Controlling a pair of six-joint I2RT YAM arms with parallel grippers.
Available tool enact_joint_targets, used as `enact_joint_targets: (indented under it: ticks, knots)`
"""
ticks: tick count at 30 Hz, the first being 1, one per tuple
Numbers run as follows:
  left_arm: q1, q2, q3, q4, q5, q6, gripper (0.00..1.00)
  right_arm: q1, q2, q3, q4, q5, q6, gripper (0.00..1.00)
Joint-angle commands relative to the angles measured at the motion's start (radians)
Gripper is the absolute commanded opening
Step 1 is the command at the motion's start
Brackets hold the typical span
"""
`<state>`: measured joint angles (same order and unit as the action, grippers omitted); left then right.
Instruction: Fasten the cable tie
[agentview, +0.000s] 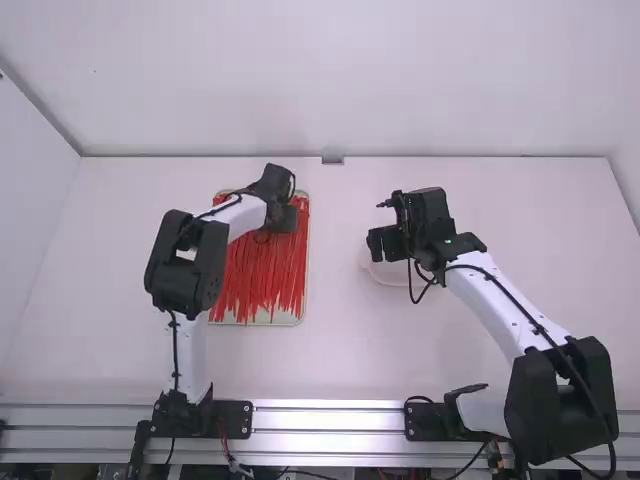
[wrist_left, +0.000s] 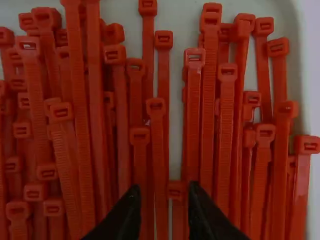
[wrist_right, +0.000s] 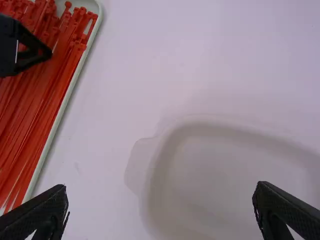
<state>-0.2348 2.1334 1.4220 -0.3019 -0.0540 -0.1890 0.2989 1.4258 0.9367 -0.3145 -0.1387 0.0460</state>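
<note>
This is a robotics lab, a closed test cell. A white table (agentview: 500, 200) is boxed in by plain white panels (agentview: 300, 70) at 12 and 9 o'clock. Along its 6 o'clock edge runs an aluminium rail (agentview: 330, 415), with the left arm (agentview: 190, 270) and right arm (agentview: 500, 300) clamped to it and cables (agentview: 230, 462) hanging below. A tray (agentview: 303, 290) of red ties (agentview: 262, 275) lies at 9 o'clock of centre, with a pale tub (agentview: 378, 272) at its 3 o'clock.
</note>
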Motion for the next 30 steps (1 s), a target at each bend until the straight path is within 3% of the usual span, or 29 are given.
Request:
enact_joint_targets:
  ticks: [1, 11, 30]
  knots:
    - [-0.019, -0.064, -0.006, -0.004, -0.008, -0.008, 0.23, 0.003, 0.011, 0.029, -0.004, 0.004, -0.002, 0.98]
    - [-0.032, -0.064, -0.006, 0.003, 0.012, -0.005, 0.17, 0.003, 0.011, 0.029, -0.007, 0.004, -0.002, 0.98]
    - [-0.007, -0.063, -0.035, 0.040, 0.011, -0.022, 0.21, 0.003, 0.011, 0.029, -0.008, 0.004, -0.002, 0.98]
